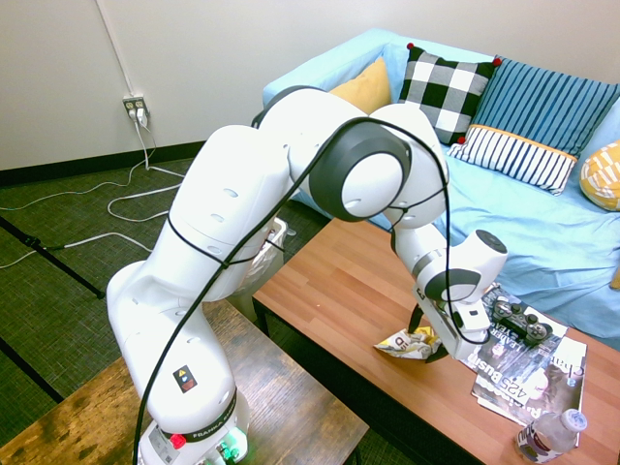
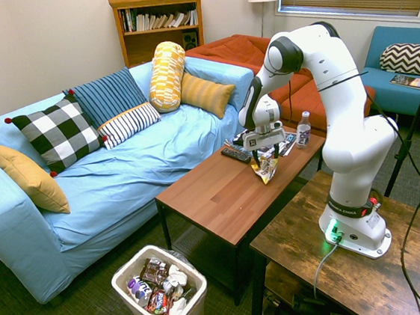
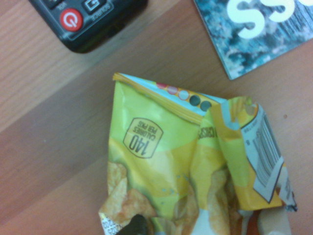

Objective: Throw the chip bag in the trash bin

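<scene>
Now: jaws (image 2: 267,160) spread wide, straddling the chip bag (image 2: 265,168).
Bag lies crumpled on the tabletop (image 2: 214,195) between them, ungripped; trash bin (image 2: 161,292) waits well apart.

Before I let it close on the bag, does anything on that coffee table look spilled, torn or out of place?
Nothing spilled. The chip bag is crumpled and lies on the coffee table under the open gripper, beside the remote and the magazines. The water bottle stands upright near the table's edge. The trash bin stands upright on the floor, wrappers inside.
</scene>
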